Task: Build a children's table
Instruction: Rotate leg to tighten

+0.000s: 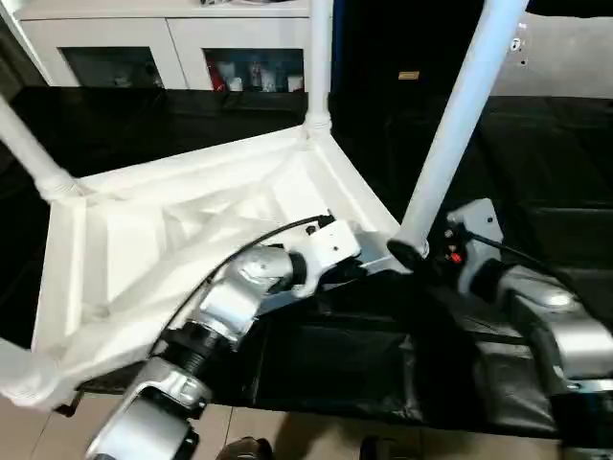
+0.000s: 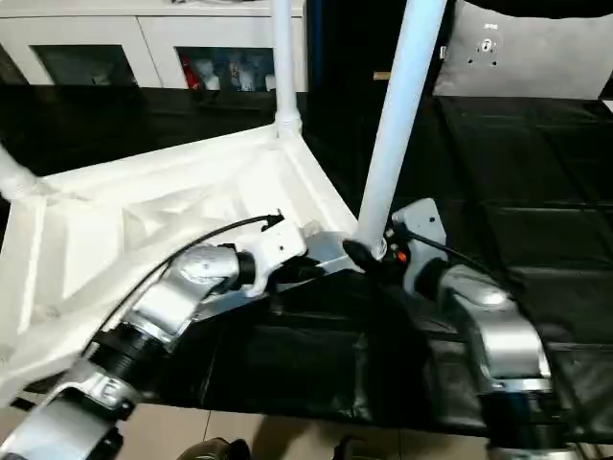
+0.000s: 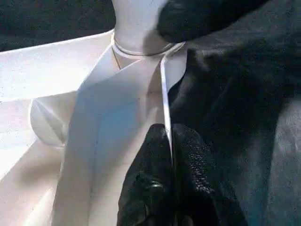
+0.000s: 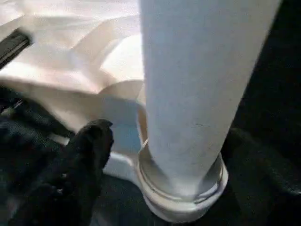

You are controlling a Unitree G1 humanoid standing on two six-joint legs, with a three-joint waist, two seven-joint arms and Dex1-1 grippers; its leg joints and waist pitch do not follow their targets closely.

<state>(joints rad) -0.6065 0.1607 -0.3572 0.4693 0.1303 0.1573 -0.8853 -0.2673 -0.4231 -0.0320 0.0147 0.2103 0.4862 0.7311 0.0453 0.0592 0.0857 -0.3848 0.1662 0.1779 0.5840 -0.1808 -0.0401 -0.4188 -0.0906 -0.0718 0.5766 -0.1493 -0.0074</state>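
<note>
The black-covered worktable spans the frame. On it, centre-left, lies the children's table, upside down with its legs rising toward the top edge. The left gripper is pinched on the top's thin rim near a corner socket. The right gripper sits at the base of the nearest leg — how wide its fingers stand I cannot tell.

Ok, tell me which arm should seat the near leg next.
Right, probably. The right gripper sits at the base of the near leg, beside its corner socket, and holds nothing. The left gripper is pinching the tabletop's rim, steadying it.
</note>
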